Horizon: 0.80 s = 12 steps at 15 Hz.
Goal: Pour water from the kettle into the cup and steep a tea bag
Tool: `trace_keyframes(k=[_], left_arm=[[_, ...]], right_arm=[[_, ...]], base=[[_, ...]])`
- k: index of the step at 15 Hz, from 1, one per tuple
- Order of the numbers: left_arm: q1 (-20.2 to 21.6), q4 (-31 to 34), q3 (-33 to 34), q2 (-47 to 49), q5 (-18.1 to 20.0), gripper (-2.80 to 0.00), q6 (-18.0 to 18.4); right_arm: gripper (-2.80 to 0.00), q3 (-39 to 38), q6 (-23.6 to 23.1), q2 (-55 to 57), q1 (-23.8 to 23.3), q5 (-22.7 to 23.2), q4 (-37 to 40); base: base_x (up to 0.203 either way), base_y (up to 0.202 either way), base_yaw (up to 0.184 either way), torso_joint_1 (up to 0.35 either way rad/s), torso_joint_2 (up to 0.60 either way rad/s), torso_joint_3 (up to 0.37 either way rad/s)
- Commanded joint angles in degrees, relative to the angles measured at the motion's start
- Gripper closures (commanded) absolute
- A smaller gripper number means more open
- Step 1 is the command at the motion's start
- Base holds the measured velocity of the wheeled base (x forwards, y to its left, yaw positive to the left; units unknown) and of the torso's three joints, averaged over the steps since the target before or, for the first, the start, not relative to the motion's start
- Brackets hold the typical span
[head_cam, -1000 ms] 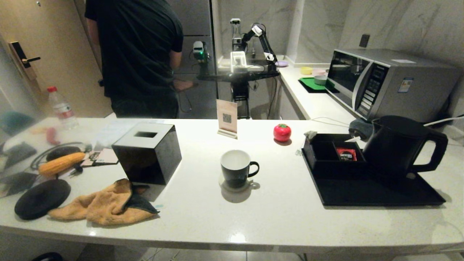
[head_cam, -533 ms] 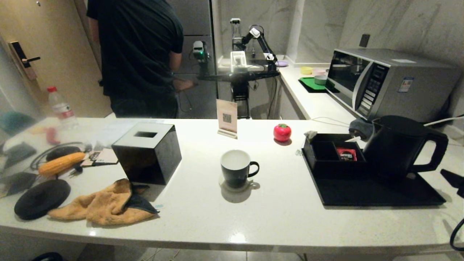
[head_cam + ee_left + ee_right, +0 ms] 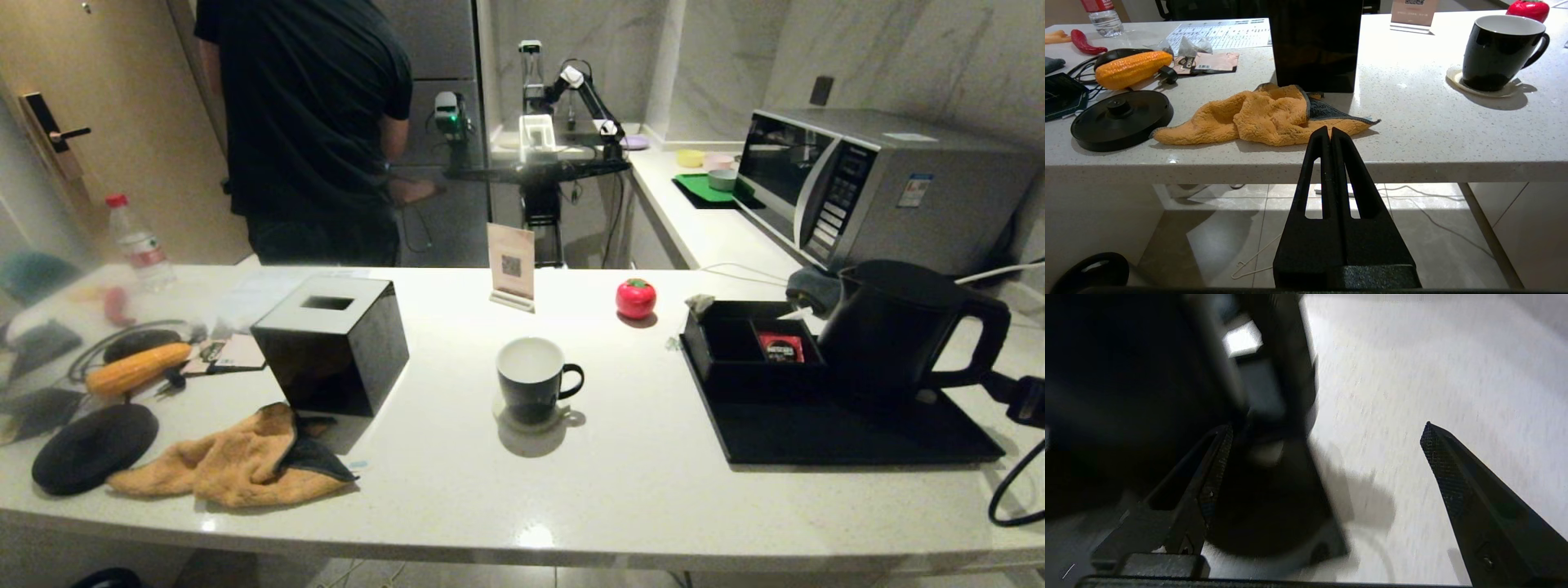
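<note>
The black kettle (image 3: 894, 327) stands on a black tray (image 3: 824, 437) at the right, its loop handle (image 3: 980, 343) facing right. My right gripper (image 3: 1002, 389) comes in from the right edge, just beside the handle's lower end. In the right wrist view it (image 3: 1327, 451) is open, with the kettle's handle (image 3: 1286, 371) near one finger. The black cup (image 3: 531, 380) with a white inside stands on a coaster at mid-table, also seen as the cup (image 3: 1498, 53). A small grey-green tea bag (image 3: 700, 304) lies at the tray box's far corner. My left gripper (image 3: 1330, 132) is shut, in front of the table's front edge.
A black tissue box (image 3: 335, 343), an orange cloth (image 3: 237, 461), a black round base (image 3: 94, 445) and a corn cob (image 3: 135, 367) lie at the left. A red sachet (image 3: 780, 347) is in the tray's box. A red tomato-shaped thing (image 3: 635, 298) and a microwave (image 3: 873, 188) lie beyond.
My right gripper has come into the head view from the right edge and moved left toward the kettle's handle. Nothing on the table has moved.
</note>
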State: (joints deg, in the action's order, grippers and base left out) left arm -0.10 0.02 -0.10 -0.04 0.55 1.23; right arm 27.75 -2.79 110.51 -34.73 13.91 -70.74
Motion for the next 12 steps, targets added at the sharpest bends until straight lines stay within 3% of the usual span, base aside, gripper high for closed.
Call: trace_keyframes(k=[1,5,12], left_arm=[[0.01,-0.02,0.01,0.04,-0.02,0.00,0.00],[0.01,-0.02,0.01,0.04,-0.02,0.00,0.00],[0.01,-0.02,0.01,0.04,-0.02,0.00,0.00]], right_arm=[[-2.80,3.96,-0.39,3.94,-0.04,0.07,-1.36],[-2.80,8.56,-1.43,7.37,0.01,0.07,-2.24],[-2.80,9.95,-1.08,9.19,0.91,0.15,-3.09]], base=[[0.000,0.000,0.000,0.000,0.00,0.000],[0.000,0.000,0.000,0.000,0.00,0.000],[0.000,0.000,0.000,0.000,0.00,0.000]])
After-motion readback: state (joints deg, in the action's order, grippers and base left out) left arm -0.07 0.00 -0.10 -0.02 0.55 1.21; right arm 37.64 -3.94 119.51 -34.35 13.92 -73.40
